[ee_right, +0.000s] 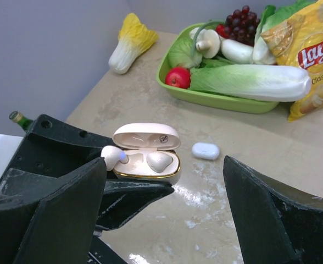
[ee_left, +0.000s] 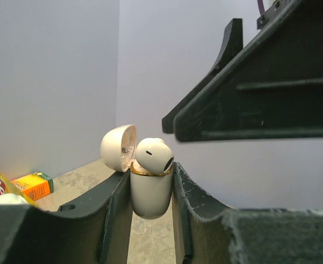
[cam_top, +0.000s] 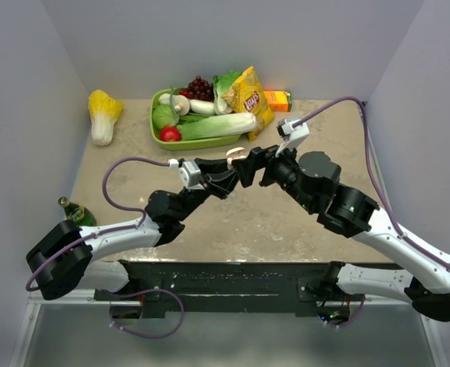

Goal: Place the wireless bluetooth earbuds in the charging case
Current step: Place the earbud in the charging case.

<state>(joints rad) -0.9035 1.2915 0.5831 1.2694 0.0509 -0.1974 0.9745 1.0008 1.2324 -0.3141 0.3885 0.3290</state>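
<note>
Left gripper (ee_left: 150, 180), charging case (ee_left: 149, 197) clamped between jaws

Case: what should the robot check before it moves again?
1. Case pinched firmly by the left gripper: ok.
2. Lid flipped open: ok.
3. One earbud lying down in its slot: ok.
4. Other earbud fully in: not ok, it pokes out at the rim.
5. Right gripper open and empty, ready to push: ok.
6. Case held above the table, not resting on it: ok.
</note>
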